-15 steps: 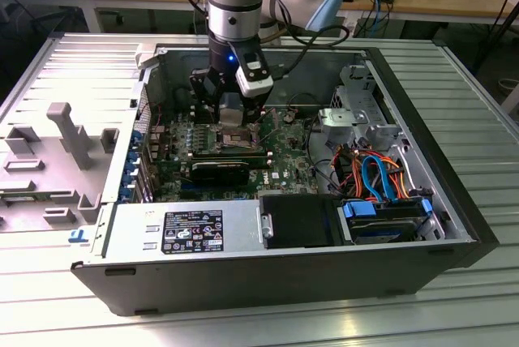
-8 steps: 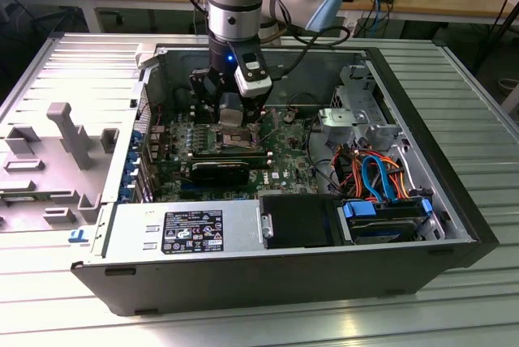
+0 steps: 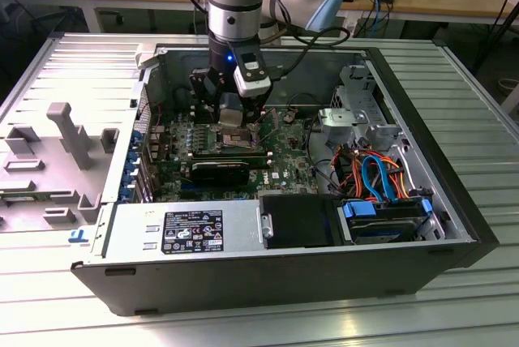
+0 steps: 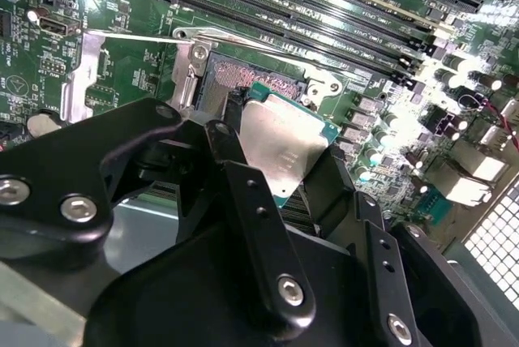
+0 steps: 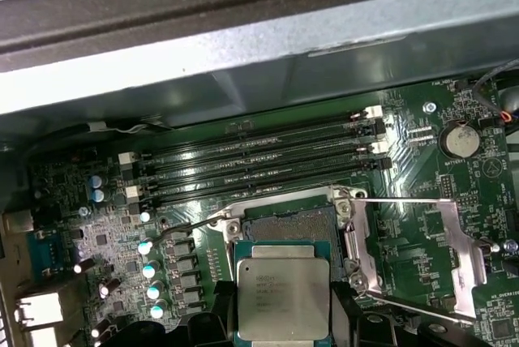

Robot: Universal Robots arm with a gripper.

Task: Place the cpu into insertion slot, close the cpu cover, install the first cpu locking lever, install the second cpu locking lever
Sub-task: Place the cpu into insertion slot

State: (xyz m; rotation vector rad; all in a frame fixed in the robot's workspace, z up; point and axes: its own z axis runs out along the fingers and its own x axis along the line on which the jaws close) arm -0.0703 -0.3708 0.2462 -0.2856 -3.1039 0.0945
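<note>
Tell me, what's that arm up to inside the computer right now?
Arm's jaws shut on the cpu. Held over insertion slot, not seated. Cpu cover open beside slot, out of the way.

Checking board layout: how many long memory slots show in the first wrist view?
4 memory slots, parallel, between the insertion slot and the case wall: nearest it, next, third, outermost. None looks hidden.

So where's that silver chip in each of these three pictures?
Exterior view: the cpu hangs just above the slot, inside the open case.
Second wrist view: the cpu is tilted, partly covering the slot.
First wrist view: the cpu faces the camera, overlapping the slot.
Shared landmark: the slot's silvery rim.
</note>
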